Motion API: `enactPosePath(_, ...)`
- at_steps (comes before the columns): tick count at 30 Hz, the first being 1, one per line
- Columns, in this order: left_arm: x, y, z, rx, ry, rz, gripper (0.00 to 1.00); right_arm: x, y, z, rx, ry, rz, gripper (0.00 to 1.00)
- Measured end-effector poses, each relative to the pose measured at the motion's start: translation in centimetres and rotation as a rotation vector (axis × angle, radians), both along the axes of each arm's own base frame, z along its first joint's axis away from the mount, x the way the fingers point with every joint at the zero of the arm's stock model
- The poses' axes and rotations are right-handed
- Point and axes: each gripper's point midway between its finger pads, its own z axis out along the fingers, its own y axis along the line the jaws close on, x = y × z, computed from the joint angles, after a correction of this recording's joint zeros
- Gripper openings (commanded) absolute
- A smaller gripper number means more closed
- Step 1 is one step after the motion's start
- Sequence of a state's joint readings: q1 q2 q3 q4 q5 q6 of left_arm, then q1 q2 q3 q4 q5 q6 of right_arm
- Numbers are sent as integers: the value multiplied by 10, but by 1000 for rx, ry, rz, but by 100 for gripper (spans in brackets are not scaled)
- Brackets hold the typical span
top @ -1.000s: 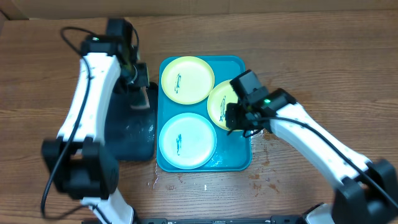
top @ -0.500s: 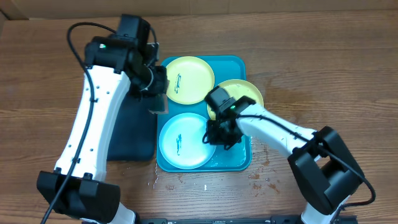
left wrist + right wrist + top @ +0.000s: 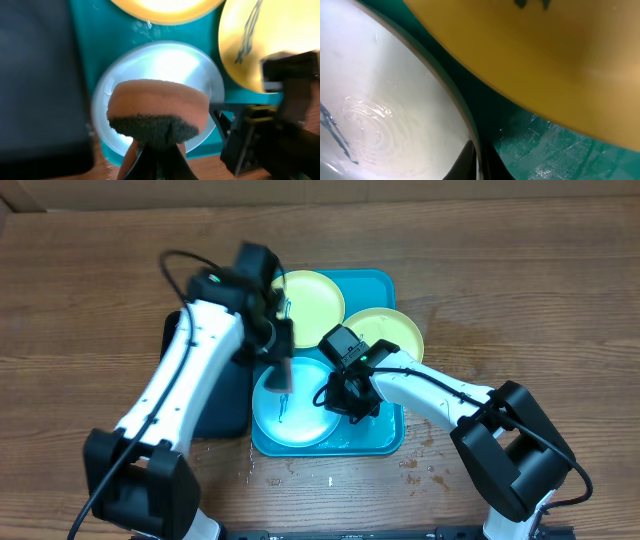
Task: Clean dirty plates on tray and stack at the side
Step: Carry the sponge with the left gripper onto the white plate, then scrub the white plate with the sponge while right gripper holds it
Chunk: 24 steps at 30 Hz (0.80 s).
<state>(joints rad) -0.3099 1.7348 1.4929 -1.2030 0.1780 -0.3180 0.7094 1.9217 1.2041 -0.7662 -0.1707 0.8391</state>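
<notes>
The left fingers (image 3: 159,167) are clamped on a brown foam sponge with a dark scouring face (image 3: 157,112), which hangs over the light blue round plastic plate (image 3: 300,415) lying at the near end of the large turquoise rectangular plastic tray (image 3: 395,442). The right fingers (image 3: 463,162) stand narrow with that plate's right rim between them, apparently pinching it to steady it. The step in hand looks like scrubbing this plate. It would go best with the sponge lowered flat, dark face down, onto the thin dark teal smear (image 3: 285,405) near the centre and worked in short strokes along the mark. Keeping those strokes away from the right rim avoids knocking the other arm. Pressure should stay moderate, since the plate looks wet and could slide or tip out of a grip on the rim alone. The two yellow-green round plastic plates (image 3: 310,298) also show smears and wait at the far end and right side of the tray. Half a second earlier the sponge was at the tray's left edge, beside the far yellow-green plate and the black rectangular tray (image 3: 215,415); it has since swung inward over the blue plate. The right fingers have kept much the same place on the rim. Nothing is stacked on the wooden counter (image 3: 520,290) yet.
</notes>
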Motion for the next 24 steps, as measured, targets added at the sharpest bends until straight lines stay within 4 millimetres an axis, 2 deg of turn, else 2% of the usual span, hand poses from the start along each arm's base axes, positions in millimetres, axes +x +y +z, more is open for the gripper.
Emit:
enactPosePath(5, -17, -28, -60, -33, 8, -31, 4, 0, 1, 0, 3, 4, -23, 4)
enactPosePath(7, -25, -29, -82, -23, 12, -26, 4, 0, 1, 0, 3, 6, -25, 4)
enactPosePath(10, -28, -22, -102, 7, -6, -7, 4, 0, 1, 0, 3, 6, -28, 4)
enactPosePath(15, -21, -3, -114, 110, -64, 19, 4, 0, 1, 0, 3, 8, -31, 4)
enactPosePath(24, -15, 40, -115, 352, -116, 46, 4, -1, 0, 0, 2, 10, -31, 4)
